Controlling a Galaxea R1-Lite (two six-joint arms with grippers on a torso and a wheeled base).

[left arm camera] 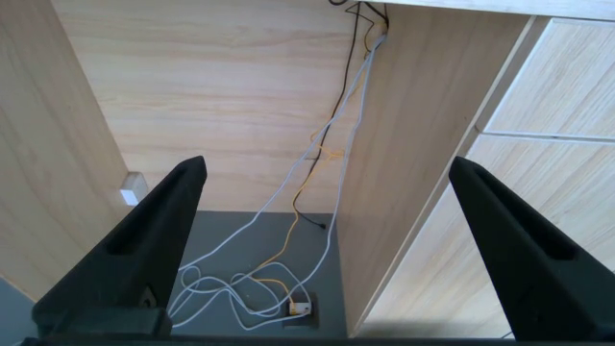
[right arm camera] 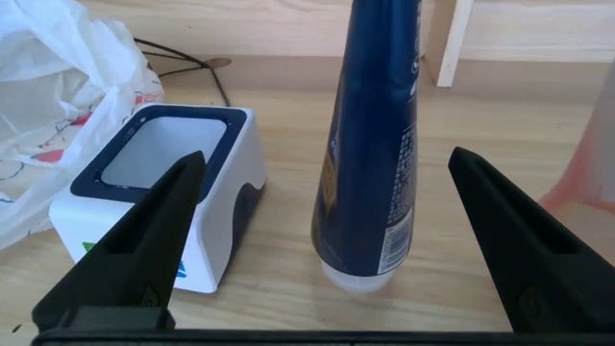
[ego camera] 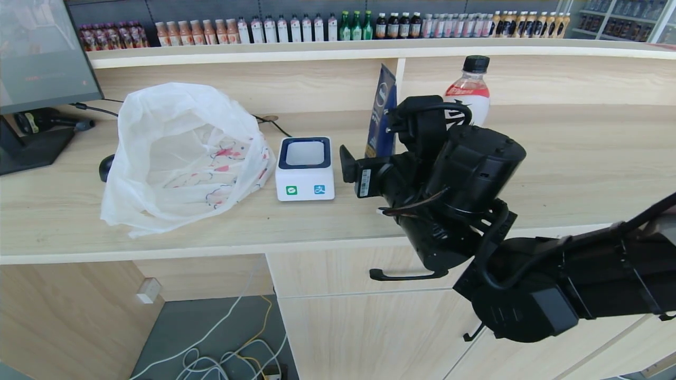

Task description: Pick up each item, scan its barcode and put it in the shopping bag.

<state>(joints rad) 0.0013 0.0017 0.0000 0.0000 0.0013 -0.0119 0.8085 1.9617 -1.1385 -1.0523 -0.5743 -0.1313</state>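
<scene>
On the tabletop (ego camera: 554, 174), beside the scanner (ego camera: 305, 169), the upright blue tube (right arm camera: 375, 144) is framed by the released right end effector (right arm camera: 327, 163), which should be centred and closed gently at mid-body so tipping is avoided

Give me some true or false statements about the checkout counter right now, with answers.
1. The blue tube stands upright on the counter. True.
2. The right gripper is shut on the tube. False: its jaws are open and hold nothing.
3. The scanner sits between the shopping bag and the tube. True.
4. The bottle lies inside the bag. False: it stands on the counter, to the right of the tube.
5. The left gripper holds an item. False: its jaws are open and empty.
</scene>
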